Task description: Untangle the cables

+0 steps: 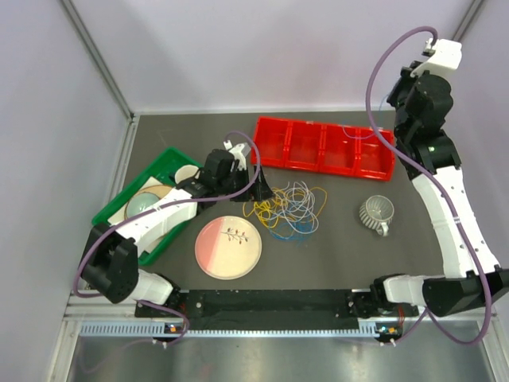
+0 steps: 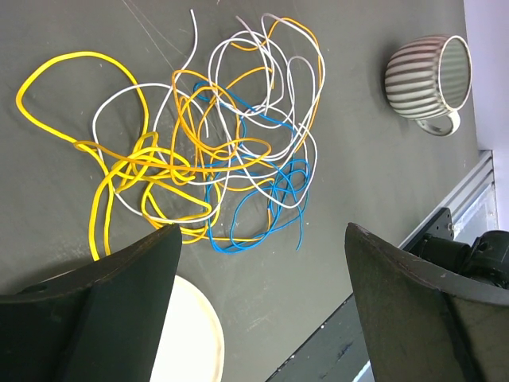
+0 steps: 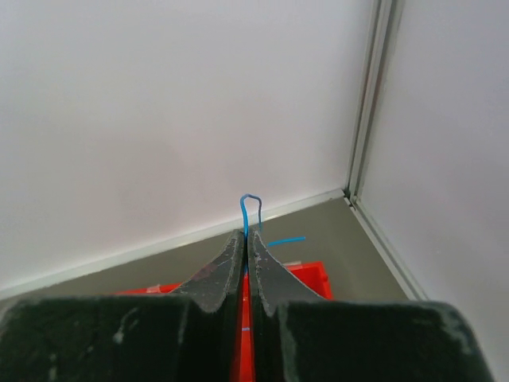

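Observation:
A tangle of thin yellow, orange, blue and white cables [image 1: 288, 208] lies on the dark table in the middle. In the left wrist view the tangle [image 2: 207, 151] spreads just ahead of my fingers. My left gripper [image 1: 262, 191] is at the tangle's left edge, open and empty [image 2: 262, 232], above the table. My right gripper [image 1: 395, 102] is raised over the right end of the red tray and shut [image 3: 245, 234] on a thin blue cable [image 3: 250, 200], which loops out above the fingertips. A loose end of it sticks out to the right.
A red tray [image 1: 270, 127] with several compartments stands at the back; its right end shows in the right wrist view [image 3: 306, 274]. A grey ribbed cup [image 1: 377, 212] is right of the tangle [image 2: 425, 76]. A pink plate [image 1: 228, 247] is in front. A green basket [image 1: 165, 157] of dishes stands left.

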Robot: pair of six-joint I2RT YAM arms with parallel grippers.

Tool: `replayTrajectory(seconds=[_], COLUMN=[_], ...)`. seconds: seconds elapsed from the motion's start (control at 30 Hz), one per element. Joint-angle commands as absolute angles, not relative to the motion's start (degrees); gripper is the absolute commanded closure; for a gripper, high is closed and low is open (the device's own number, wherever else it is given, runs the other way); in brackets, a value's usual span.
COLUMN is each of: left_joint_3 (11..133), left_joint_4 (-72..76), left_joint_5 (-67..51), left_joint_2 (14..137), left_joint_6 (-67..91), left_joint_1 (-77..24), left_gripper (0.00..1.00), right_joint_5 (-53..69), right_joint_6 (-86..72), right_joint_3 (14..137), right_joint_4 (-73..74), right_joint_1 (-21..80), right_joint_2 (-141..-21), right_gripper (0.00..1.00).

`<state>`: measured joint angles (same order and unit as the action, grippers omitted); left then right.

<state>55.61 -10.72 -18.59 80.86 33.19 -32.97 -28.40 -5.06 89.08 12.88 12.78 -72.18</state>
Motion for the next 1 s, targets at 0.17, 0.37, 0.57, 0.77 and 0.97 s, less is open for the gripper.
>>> replayTrajectory(seconds=[0.17,0.37,0.57,0.77,0.97], left_joint_3=[55.37,55.55,56.95,56.78,55.9], left_joint_4=[-9.75,-10.02,-9.75,-9.93,-10.37], left_joint_5=[-18.11,-17.58,-18.46,-18.11,-17.58], left_joint_2=[78.31,78.39,79.8,79.81,79.37], left_joint_6=[33.58,34.01,34.45,34.72,34.72], left_joint_1=[-32.78,-32.78,-32.78,-32.78,-32.78], left_gripper=[0.11,0.11,0.11,0.11,0.11], right_joint_5=[-25.49,-25.84,-26.1,-25.93,-27.68], right_joint_6=[-5.8,-5.98,-5.54,-3.08,-1.15], right_joint_3=[92.81,91.32,88.77,88.77,89.21], right_joint_4=[8.79,8.35,7.03,6.68,5.36], right_joint_1=[7.12,4.84,3.52,3.51,3.43], right_joint_2=[-76.9,-77.34,-78.48,-81.29,-87.0], right_gripper=[1.0,1.0,1.0,1.0,1.0])
